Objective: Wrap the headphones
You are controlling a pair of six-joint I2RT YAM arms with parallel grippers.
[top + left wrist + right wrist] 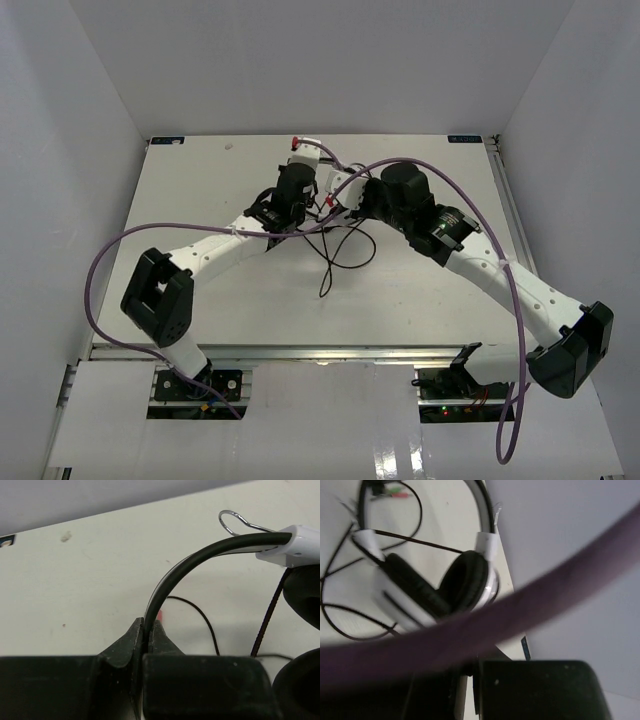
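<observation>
Left gripper [148,630] is clenched on the headphones [435,587] by the headband [200,560]; right gripper [360,197], blurred behind a purple cable [530,605], I cannot tell.

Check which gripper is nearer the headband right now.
Left. The left gripper is shut on the headband. The right gripper is clear of it, at the ear pads end, with a purple cable crossing its view.

The headphones [395,602] have glossy white plastic shells, matt black soft-looking ear pads [465,582], and a shiny black-and-white plastic headband [200,555] with a thin bare metal wire [232,522] at its end. The table [75,595] is matt off-white, lightly marked; the left gripper [148,627] is dull black plastic.
</observation>
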